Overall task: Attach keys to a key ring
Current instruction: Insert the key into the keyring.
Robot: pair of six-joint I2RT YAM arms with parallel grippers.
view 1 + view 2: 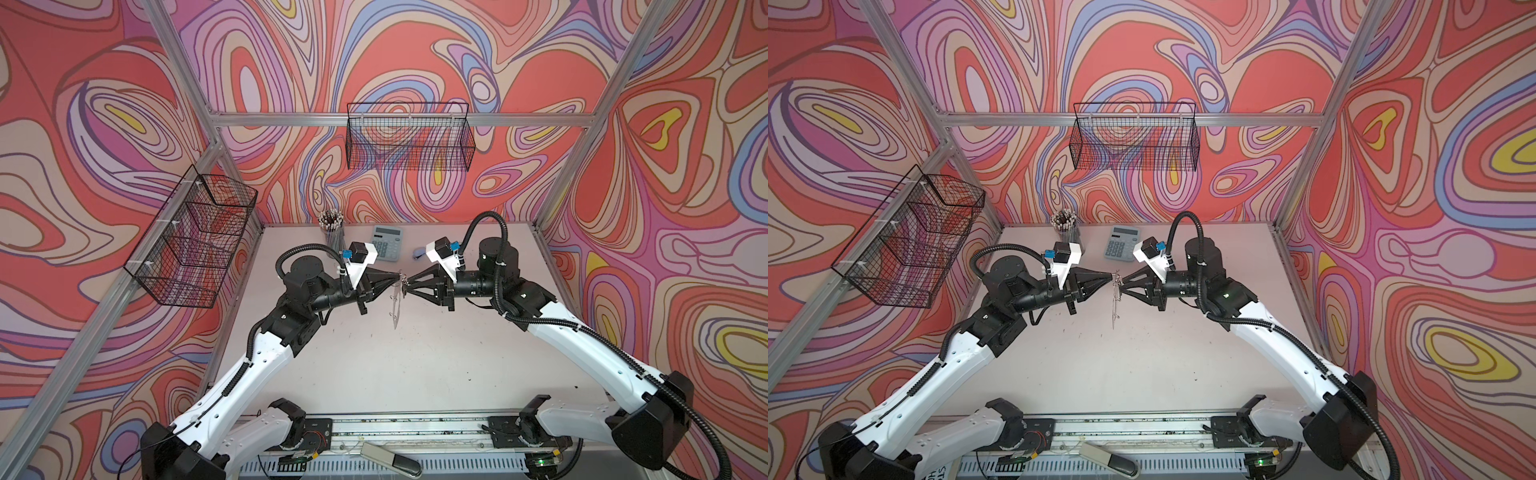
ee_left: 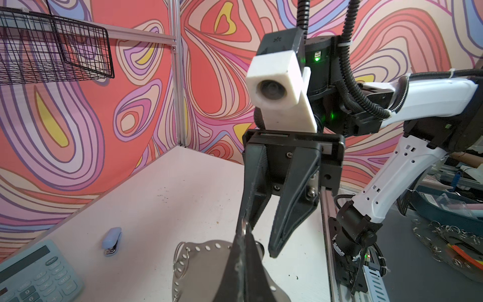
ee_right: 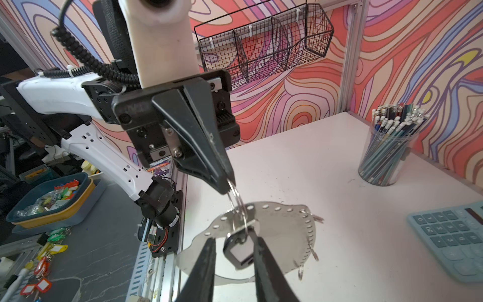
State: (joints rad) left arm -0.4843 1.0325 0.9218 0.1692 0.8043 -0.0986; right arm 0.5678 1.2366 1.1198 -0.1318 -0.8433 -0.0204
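Observation:
The key ring, a flat greyish-brown band with a dotted rim and small wire loops, hangs above the table; it shows edge-on in both top views. My left gripper is shut on one wire loop at the band's rim. From that loop hangs the keys' black tag with a pale window. My right gripper stands open around the tag: one finger touches it and a gap shows on the other side.
A grey-blue calculator, a clear cup of pencils and a small blue stapler sit at the back of the table. Wire baskets hang on the back and left walls. A tray of coloured tags lies off the table.

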